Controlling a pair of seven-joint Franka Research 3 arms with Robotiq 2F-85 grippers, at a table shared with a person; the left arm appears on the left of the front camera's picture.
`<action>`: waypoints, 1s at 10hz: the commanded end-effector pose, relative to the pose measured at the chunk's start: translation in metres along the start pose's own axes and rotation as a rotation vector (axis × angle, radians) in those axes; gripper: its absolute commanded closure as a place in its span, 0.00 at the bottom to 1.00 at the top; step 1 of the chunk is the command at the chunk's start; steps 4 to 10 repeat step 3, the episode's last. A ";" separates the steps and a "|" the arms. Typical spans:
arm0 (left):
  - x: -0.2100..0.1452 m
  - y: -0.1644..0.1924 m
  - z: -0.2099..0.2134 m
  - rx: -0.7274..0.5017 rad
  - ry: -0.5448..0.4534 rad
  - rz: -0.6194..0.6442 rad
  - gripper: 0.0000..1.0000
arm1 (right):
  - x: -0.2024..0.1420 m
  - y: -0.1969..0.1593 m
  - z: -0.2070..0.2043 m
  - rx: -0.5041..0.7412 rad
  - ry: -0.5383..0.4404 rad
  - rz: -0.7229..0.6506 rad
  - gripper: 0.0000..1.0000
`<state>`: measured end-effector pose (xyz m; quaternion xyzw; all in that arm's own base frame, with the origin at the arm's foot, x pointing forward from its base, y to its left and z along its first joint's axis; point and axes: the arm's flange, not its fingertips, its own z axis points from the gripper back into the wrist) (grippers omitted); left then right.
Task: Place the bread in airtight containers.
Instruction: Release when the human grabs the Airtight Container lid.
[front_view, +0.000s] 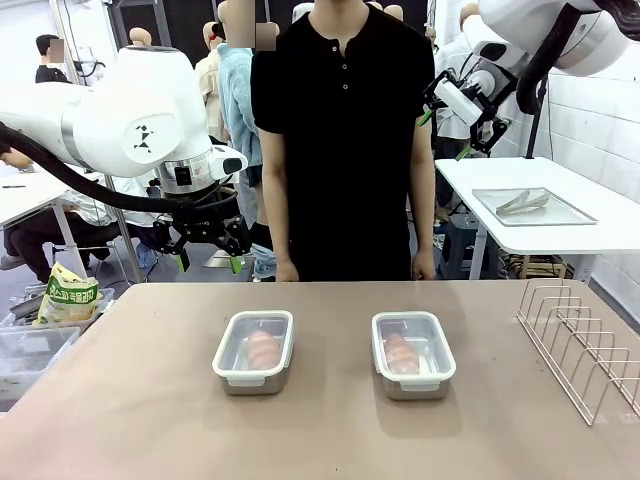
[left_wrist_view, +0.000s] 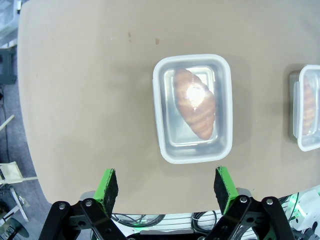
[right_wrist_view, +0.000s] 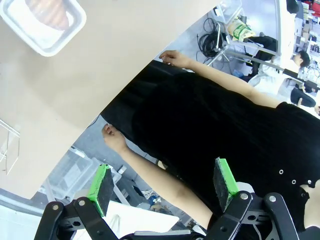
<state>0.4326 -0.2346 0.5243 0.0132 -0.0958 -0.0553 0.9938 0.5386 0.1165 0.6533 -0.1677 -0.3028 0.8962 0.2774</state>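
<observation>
Both grippers, left (left_wrist_view: 166, 187) and right (right_wrist_view: 162, 182), hang wide and empty. Each croissant (front_view: 263, 347) lies lidded in its container (front_view: 254, 352) at six o'clock from the person (front_view: 343, 140), apparently finished.

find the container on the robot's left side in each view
front view: left container, lid on, left of table centre.
left wrist view: middle of the picture, croissant inside.
right wrist view: not in it, as far as I can tell.
shared landmark: the tan table.
</observation>
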 end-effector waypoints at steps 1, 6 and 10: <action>-0.001 0.002 0.002 -0.001 -0.001 0.001 0.00 | 0.000 0.001 -0.002 -0.020 0.000 -0.003 0.00; -0.001 0.002 0.002 -0.001 -0.001 0.001 0.00 | 0.000 0.001 -0.002 -0.020 0.000 -0.003 0.00; -0.001 0.002 0.002 -0.001 -0.001 0.001 0.00 | 0.000 0.001 -0.002 -0.020 0.000 -0.003 0.00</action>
